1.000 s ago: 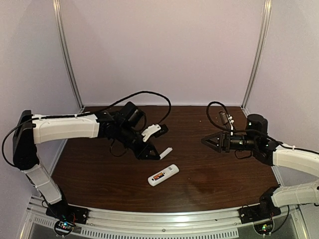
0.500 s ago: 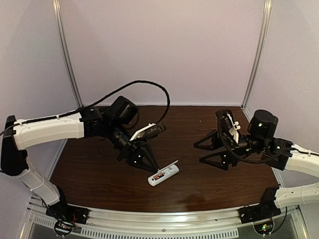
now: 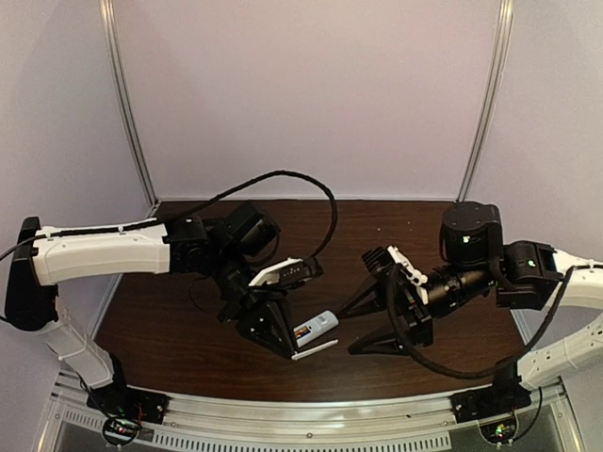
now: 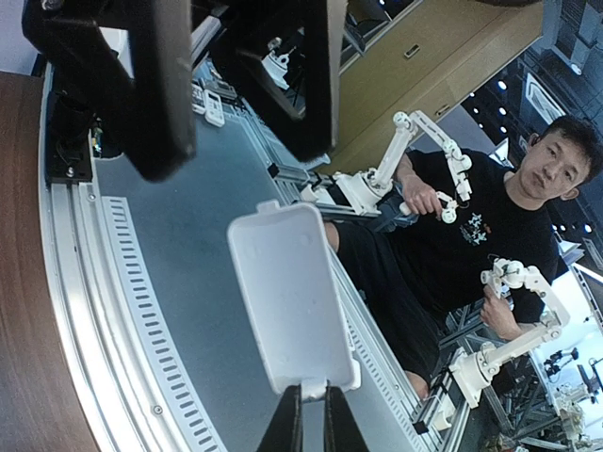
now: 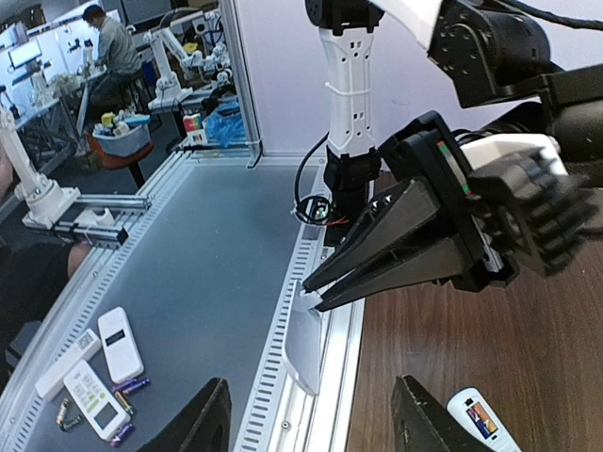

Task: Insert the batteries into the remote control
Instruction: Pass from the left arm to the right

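The white remote control (image 3: 318,327) lies back-up on the brown table, with the batteries (image 3: 303,331) showing as orange and dark in its open recess. The right wrist view catches the remote control (image 5: 482,420) at its bottom edge. My left gripper (image 3: 294,353) is shut on the end tab of a white battery cover (image 3: 317,349), which it holds just in front of the remote near the table's front edge. The cover (image 4: 292,301) hangs out from the left gripper (image 4: 307,414) over the brown table. My right gripper (image 3: 347,333) is open just right of the remote, holding nothing.
A slotted metal rail (image 3: 311,414) runs along the table's near edge. Past it, on a lower grey surface, lie spare remotes (image 5: 121,344) and loose batteries (image 5: 132,385). The two grippers stand close together, with black cables (image 3: 325,202) looping above each arm.
The left gripper carried the cover down to the front side of the remote. The right arm swung in left toward the remote, and its jaws widened a little.
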`<state>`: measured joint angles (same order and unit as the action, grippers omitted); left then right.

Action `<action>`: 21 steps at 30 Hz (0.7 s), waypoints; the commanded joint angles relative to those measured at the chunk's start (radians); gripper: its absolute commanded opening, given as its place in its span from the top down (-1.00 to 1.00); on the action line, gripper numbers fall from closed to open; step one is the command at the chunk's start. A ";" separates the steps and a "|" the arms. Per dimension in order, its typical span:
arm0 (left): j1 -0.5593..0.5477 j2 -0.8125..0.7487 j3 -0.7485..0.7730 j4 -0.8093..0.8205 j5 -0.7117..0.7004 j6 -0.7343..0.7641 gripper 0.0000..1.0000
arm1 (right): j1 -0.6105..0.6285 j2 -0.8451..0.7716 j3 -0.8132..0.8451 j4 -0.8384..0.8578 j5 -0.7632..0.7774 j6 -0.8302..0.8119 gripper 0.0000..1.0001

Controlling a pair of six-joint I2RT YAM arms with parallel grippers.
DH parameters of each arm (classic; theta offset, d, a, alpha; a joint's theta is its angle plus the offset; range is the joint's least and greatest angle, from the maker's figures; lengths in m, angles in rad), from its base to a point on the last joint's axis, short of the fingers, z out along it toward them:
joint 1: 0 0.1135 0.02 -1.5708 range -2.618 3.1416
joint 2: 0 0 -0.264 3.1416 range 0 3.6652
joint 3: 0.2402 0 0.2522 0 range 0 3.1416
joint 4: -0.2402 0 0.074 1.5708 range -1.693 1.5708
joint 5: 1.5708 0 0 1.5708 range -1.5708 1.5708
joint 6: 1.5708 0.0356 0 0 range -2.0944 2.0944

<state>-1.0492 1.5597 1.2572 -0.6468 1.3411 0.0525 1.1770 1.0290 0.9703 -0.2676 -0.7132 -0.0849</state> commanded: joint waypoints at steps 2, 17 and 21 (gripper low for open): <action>-0.026 0.028 0.033 -0.012 0.028 0.032 1.00 | 0.096 0.045 0.060 -0.097 0.163 -0.108 -0.14; -0.045 0.071 0.050 -0.012 0.081 0.051 1.00 | 0.260 0.120 0.127 -0.166 0.356 -0.173 0.30; -0.048 0.077 0.051 -0.013 0.094 0.053 1.00 | 0.276 0.138 0.138 -0.177 0.363 -0.184 0.44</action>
<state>-1.0889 1.6249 1.2831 -0.6601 1.3983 0.0814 1.4361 1.1492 1.0775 -0.4175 -0.3939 -0.2516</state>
